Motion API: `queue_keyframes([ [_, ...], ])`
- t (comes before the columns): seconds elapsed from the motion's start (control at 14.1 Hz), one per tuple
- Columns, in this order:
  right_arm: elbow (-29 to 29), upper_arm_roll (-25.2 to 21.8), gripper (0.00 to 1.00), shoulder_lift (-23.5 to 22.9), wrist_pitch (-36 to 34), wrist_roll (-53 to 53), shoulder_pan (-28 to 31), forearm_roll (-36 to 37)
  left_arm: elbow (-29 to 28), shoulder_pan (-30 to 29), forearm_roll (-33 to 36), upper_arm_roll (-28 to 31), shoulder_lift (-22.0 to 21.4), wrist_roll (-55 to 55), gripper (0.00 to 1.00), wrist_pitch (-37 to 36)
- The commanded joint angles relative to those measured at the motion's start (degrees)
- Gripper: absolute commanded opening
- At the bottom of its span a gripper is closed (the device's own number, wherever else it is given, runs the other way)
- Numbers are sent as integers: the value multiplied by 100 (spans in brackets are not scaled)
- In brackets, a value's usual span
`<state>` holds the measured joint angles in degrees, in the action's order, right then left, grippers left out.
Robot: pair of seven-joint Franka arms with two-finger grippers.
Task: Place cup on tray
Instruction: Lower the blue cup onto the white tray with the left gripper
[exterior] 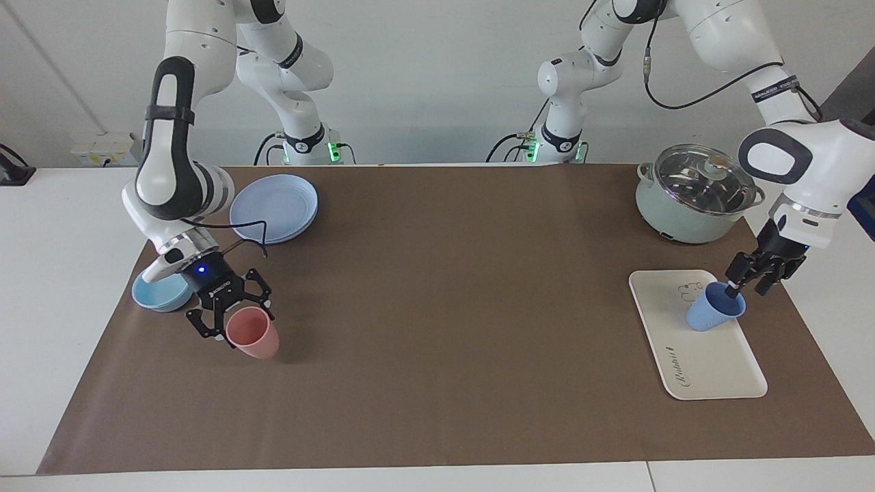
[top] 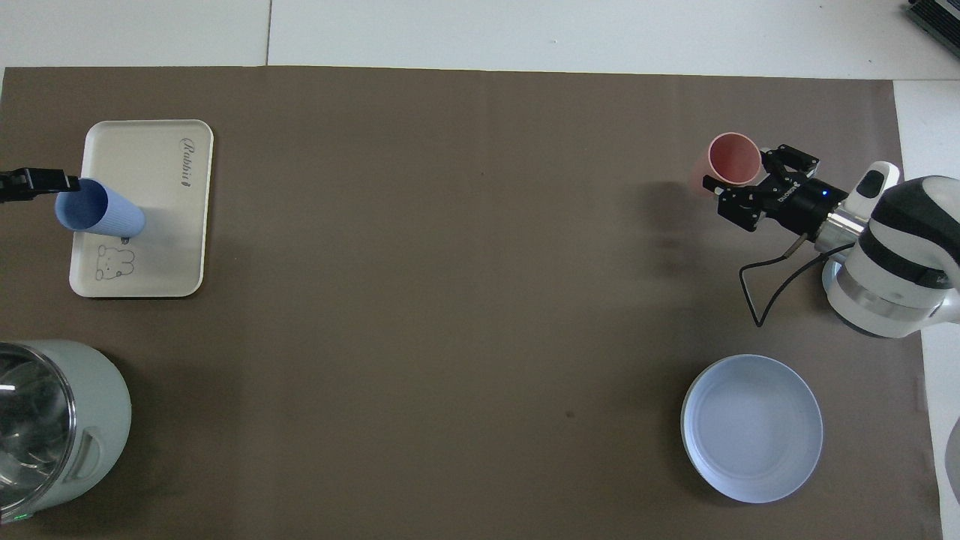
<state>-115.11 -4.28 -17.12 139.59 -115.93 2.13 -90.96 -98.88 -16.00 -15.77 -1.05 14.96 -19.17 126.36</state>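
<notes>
The periwinkle cup rests with its base on the cream tray near the bear drawing and stands upright. My left gripper is open at its rim, with one finger inside the cup. In the overhead view the cup lies over the tray with the left gripper at its rim. My right gripper is at the right arm's end, holding a pink tumbler up off the table.
A pale green pot with a glass lid stands nearer to the robots than the tray. Stacked round blue plates and a light-blue bowl lie at the right arm's end. The pink tumbler is held above the brown paper.
</notes>
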Motion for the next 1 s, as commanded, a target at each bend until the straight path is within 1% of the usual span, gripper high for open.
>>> queue_keyframes([
  [0.0, -178, 76, 0, -19, -238, -630, 190, -438, 754, 149, 554, 26, 33, 394, 84, -1031],
  [0.07, -187, 67, 0, -106, -396, -824, 235, -579, 992, 306, 853, 9, 59, 684, 86, -1347],
  [0.14, -187, 67, 0, -194, -555, -1060, 296, -711, 1107, 569, 1013, 17, 51, 991, 86, -1620],
  [0.36, -266, 67, 0, -186, -565, -1142, 315, -739, 1397, 1255, 1137, 44, 24, 1643, 92, -2411],
  [0.5, -310, 67, 0, -177, -556, -1151, 315, -730, 1766, 1484, 1444, 0, 33, 1890, 94, -2939],
  [0.57, -345, 67, 12, -177, -539, -1151, 315, -730, 1854, 1668, 1506, 34, 33, 1952, 95, -3150],
  [0.71, -398, 67, 47, -160, -530, -1151, 315, -739, 2013, 1758, 1507, 9, -37, 2101, 99, -3266],
  [0.78, -459, 67, 59, -142, -530, -1159, 315, -730, 2013, 1897, 1515, 17, -220, 2110, 99, -3388],
  [0.85, -468, 67, 62, -134, -530, -1159, 315, -730, 1961, 1977, 1533, 35, -457, 2119, 100, -3607],
  [0.93, -468, 67, 83, -134, -530, -1159, 315, -730, 1935, 1987, 1533, 26, -685, 2119, 100, -3853],
])
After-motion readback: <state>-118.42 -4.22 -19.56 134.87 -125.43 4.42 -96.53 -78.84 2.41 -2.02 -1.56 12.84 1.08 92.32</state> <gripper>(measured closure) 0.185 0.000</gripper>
